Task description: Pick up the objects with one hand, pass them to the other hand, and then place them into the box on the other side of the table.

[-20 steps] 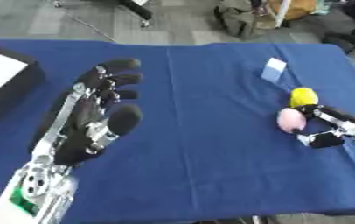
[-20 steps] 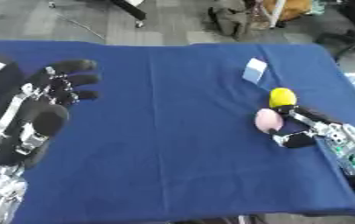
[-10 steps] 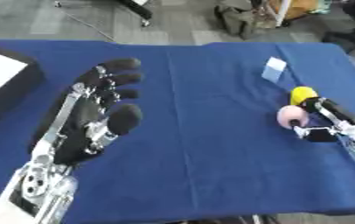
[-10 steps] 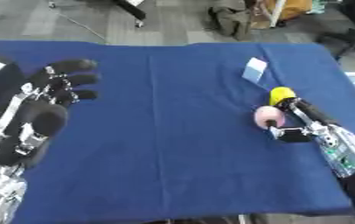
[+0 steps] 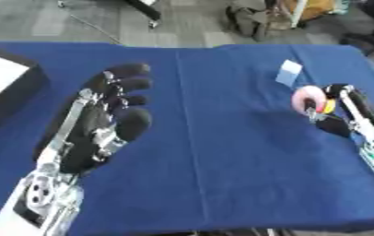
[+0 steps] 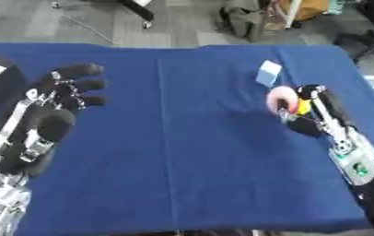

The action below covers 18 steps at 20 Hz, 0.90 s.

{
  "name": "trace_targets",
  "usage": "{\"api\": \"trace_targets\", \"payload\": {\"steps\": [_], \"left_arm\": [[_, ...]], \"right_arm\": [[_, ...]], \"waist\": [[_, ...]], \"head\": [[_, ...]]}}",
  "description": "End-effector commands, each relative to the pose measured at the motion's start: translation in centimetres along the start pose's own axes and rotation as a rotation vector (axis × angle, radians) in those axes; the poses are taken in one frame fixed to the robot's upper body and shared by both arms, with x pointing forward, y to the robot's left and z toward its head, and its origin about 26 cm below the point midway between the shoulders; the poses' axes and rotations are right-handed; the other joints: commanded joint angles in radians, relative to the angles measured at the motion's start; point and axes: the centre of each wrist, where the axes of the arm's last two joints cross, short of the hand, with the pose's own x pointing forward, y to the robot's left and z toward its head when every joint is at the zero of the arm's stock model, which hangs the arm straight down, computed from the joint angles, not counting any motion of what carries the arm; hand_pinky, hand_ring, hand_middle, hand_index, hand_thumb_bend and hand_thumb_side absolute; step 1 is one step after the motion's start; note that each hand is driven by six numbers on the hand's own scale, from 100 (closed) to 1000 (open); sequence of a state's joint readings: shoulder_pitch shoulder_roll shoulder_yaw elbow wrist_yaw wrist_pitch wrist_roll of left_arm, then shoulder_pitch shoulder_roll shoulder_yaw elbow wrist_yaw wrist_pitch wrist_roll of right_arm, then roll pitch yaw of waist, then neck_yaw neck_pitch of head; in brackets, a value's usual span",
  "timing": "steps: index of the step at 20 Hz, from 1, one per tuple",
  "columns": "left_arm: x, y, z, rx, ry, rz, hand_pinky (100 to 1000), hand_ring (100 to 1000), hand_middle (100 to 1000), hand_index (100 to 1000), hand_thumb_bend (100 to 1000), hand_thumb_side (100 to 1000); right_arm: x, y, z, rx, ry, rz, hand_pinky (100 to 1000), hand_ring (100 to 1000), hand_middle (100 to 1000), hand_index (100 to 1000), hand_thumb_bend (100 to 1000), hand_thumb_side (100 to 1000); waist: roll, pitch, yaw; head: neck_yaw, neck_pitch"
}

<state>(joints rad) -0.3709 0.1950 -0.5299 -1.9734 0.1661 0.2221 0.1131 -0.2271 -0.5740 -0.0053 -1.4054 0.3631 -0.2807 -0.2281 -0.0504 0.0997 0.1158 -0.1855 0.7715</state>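
Two robot hands show over the blue cloth-covered table (image 5: 222, 152). Nearest, on the left side, the black-and-silver left hand (image 5: 93, 126) stands up from the lower corner with its palm turned toward the middle of the table, its fingers (image 5: 125, 73) apart and relaxed, only slightly bent at the tips, and nothing in it. It is well apart from the objects on the other side.

Farther in, on the right, the right hand (image 6: 311, 115) comes up from the lower right edge, its silver wrist toward the corner. Its fingers are curled round a pale pink rounded object (image 6: 283, 98), pinching it between a finger on top and the thumb below. The object is lifted clear of the cloth. Just behind the pink one, and partly hidden by the fingers, is a small yellow rounded object (image 5: 329, 106); whether the hand touches it cannot be told.

A little beyond these lies a small light-blue cube-shaped block, resting on the cloth near the far right part of the table.

At the far left edge sits a dark-walled box (image 5: 17, 99) with a white inside surface; only a part of it shows, and nothing can be seen lying in that part.
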Motion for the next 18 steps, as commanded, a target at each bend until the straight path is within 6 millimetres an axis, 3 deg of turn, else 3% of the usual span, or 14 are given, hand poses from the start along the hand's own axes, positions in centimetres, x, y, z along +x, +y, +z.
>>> {"api": "trace_targets", "payload": {"steps": [1, 5, 7, 13, 18], "left_arm": [[-0.3, 0.0, 0.0, 0.004, 0.013, -0.011, 766, 807, 790, 801, 862, 594], [-1.6, -0.4, -0.3, -0.001, 0.052, -0.022, 766, 808, 791, 801, 864, 594], [-2.0, -0.8, -0.6, -0.015, 0.057, -0.026, 766, 809, 792, 800, 864, 591], [-3.0, -3.1, -1.5, -0.107, 0.073, -0.01, 765, 810, 793, 799, 861, 588], [-2.8, -4.6, -2.0, -0.184, 0.061, 0.003, 764, 811, 795, 800, 859, 584]], "right_arm": [[2.0, -1.0, -1.5, -0.043, -0.067, -0.036, 724, 673, 470, 257, 100, 470], [7.4, 1.4, -4.2, -0.081, -0.266, -0.211, 726, 672, 471, 260, 100, 470], [9.7, 2.3, -4.6, -0.064, -0.36, -0.292, 727, 672, 472, 263, 100, 470], [15.4, 3.7, -4.0, 0.024, -0.568, -0.48, 728, 672, 472, 263, 100, 470], [18.8, 2.4, -3.3, 0.092, -0.629, -0.562, 728, 673, 473, 262, 100, 470]], "waist": [[0.004, -0.019, -0.004], [0.005, -0.021, -0.024], [0.006, -0.021, -0.03], [0.005, -0.028, -0.044], [0.003, -0.03, -0.047]], "head": [[0.013, -0.001], [0.049, -0.001], [0.066, -0.001], [0.099, -0.001], [0.108, -0.001]]}}
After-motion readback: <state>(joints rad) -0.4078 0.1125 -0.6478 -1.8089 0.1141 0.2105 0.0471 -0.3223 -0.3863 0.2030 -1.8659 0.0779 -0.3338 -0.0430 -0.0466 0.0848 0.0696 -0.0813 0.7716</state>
